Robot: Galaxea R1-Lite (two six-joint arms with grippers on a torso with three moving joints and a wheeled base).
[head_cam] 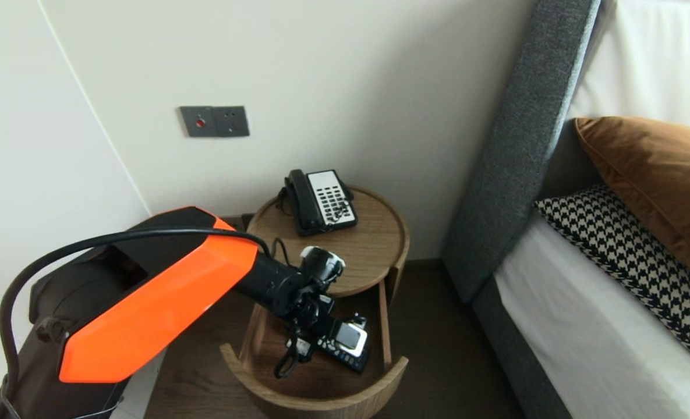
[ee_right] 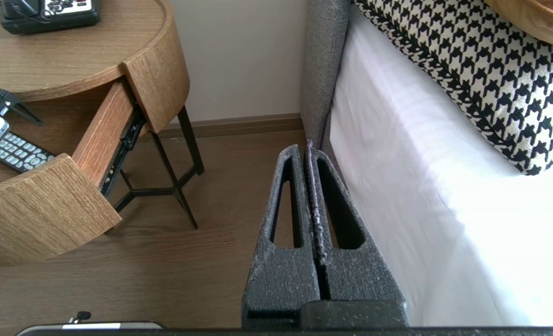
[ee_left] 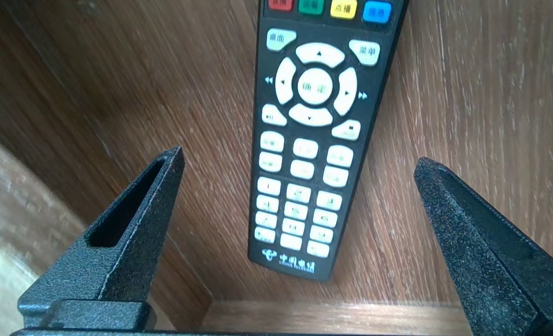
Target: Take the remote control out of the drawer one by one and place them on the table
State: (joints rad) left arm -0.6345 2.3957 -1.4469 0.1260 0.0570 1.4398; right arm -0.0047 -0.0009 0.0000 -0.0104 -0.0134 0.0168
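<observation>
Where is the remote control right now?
In the head view, the remote control lies in the open drawer of the round bedside table, lower centre, directly under the open left gripper.

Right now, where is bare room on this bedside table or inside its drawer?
The round wooden tabletop is bare in front of the black desk telephone. In the open drawer, the black remote control and the open jaws of the left gripper crowd the middle; bare wood flanks them.
</observation>
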